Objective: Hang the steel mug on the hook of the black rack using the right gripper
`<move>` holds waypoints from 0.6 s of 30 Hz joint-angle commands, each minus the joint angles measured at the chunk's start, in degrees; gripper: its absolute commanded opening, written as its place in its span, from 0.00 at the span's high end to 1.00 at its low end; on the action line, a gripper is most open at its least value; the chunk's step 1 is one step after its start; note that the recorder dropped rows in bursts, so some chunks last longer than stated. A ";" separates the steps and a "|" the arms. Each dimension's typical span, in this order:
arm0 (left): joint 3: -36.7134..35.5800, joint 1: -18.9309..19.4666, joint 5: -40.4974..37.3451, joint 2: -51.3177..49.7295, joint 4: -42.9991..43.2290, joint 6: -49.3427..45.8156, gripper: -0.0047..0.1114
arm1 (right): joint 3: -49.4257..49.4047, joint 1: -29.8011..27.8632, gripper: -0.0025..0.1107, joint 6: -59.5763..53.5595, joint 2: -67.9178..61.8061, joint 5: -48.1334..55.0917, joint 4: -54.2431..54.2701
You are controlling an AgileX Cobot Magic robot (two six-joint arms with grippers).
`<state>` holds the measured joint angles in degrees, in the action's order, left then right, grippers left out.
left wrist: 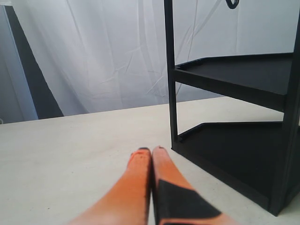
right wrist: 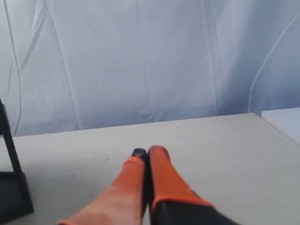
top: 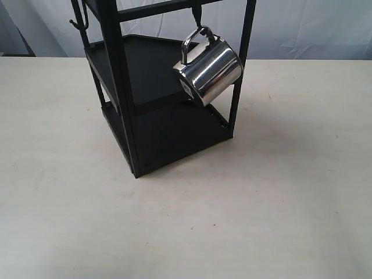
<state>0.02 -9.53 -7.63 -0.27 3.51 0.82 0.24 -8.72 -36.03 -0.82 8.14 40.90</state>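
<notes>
The steel mug [top: 210, 71] hangs tilted by its looped handle from the hook [top: 198, 23] on the near right side of the black rack [top: 151, 93]. No gripper touches it, and neither gripper shows in the exterior view. The right gripper [right wrist: 148, 153] is shut with nothing between its orange fingers, raised well over the table and away from the mug; a corner of the black rack [right wrist: 11, 197] shows at that view's edge. The left gripper [left wrist: 151, 151] is also shut and empty, raised over the table and away from the black rack.
Another black hook [top: 79, 20] sticks out at the rack's upper left. The pale table [top: 279, 203] spreads around the rack. A white curtain [right wrist: 140, 61] hangs behind the table. A white edge [right wrist: 283, 119] shows at the side of the right wrist view.
</notes>
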 commanded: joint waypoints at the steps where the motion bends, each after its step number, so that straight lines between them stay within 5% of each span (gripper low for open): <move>1: -0.02 -0.27 0.30 0.27 0.37 0.14 0.95 | -0.24 -1.62 0.95 -0.48 0.82 6.11 -5.71; 18: -0.02 -0.27 0.30 0.27 0.37 0.14 0.95 | -0.24 -1.97 0.95 -0.25 0.82 7.96 -5.72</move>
<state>0.02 -9.53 -7.63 -0.27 3.51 0.82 0.12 -10.43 -36.17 -0.44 16.02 35.58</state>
